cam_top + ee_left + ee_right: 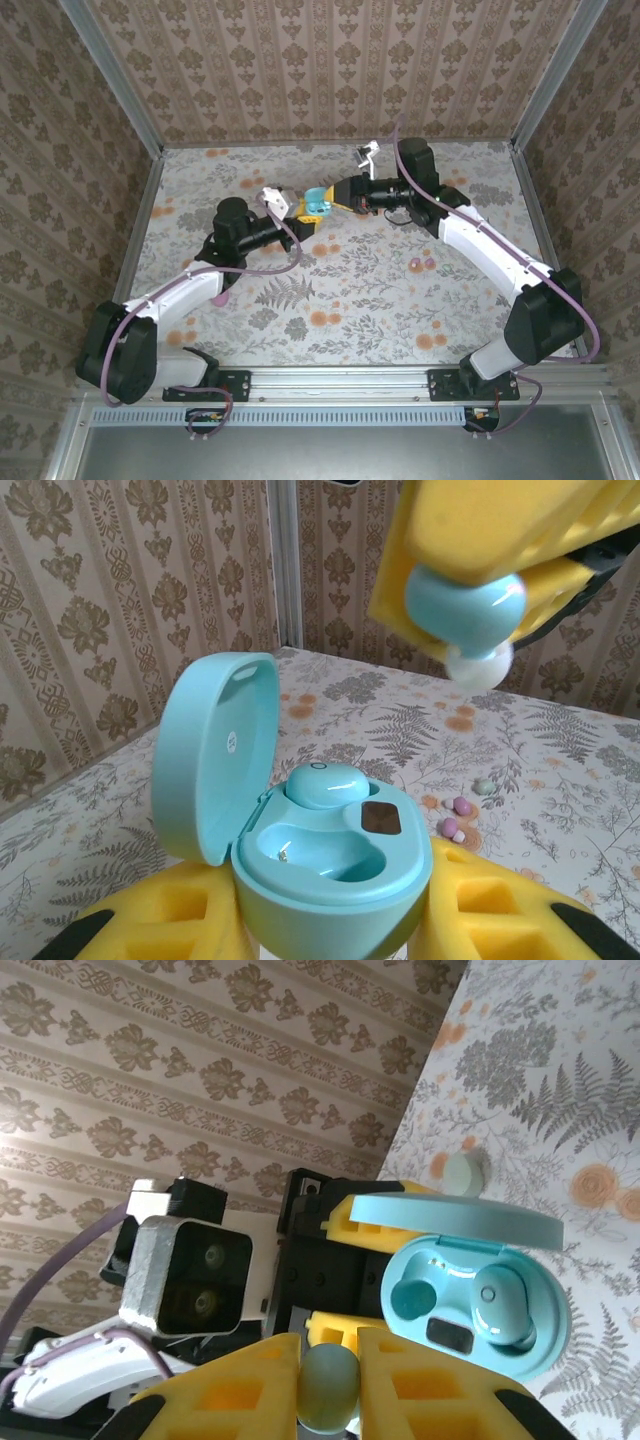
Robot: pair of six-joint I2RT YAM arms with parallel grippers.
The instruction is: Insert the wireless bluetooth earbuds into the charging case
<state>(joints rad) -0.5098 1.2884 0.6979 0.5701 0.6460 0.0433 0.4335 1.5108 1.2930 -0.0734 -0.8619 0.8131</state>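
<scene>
Hovering over the far middle of the table [350,300] in top view, the left gripper [303,212] clamps the charging case [316,203]. Left wrist: the right gripper [470,585] pinches a cyan earbud [465,608] above it. Right wrist: the earbud looks light and slick; hold its sides.

Surface: flat table [340,330] under a pale floral-print cover with grey ferns and orange blossoms.
Near edge, 6 o'clock: grey metal rail [340,380] running the full width.
3 o'clock of centre: two tiny glossy pink plastic earbuds [421,263], just beside each other on the print.
1 o'clock of that pair: pale green rounded bead-like piece [484,786], near but apart.
8 o'clock of centre: small pink object [222,297], partly hidden; kind unclear.
</scene>
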